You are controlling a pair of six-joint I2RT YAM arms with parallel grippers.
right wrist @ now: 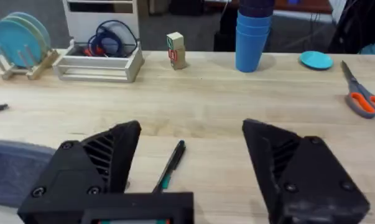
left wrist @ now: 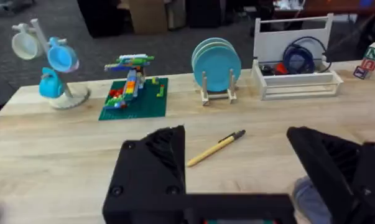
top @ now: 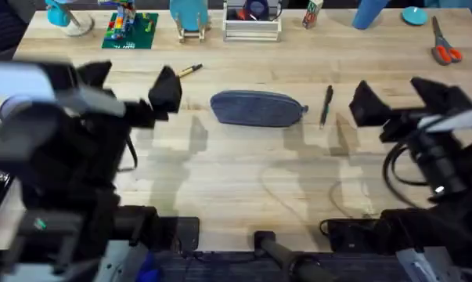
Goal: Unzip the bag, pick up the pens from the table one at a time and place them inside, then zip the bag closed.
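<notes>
Bag (top: 257,108) at centre of overhead frame, lying on table (top: 243,188), zipper apparently closed. Yellow pen (top: 190,70) upper left of bag; dark pen (top: 326,106) just right of it. Neither pen is in the bag, so I judge the unzip step not yet begun.

Left gripper (top: 134,86) at left of frame, fingers spread wide, holding nothing. Right gripper (top: 388,98) at right, likewise wide open and empty. Both hover apart from the bag.

Next move likely: one gripper pins the bag, the other finds the zipper pull; pull too small to make out here.

Surface: light wood planks. Along top edge: mug stand (left wrist: 50,68), brick model (left wrist: 134,90), plate rack (left wrist: 216,68), white crate (left wrist: 296,62), blocks (right wrist: 175,51), blue cups (right wrist: 254,37), scissors (top: 444,48). Beyond, dark floor.
</notes>
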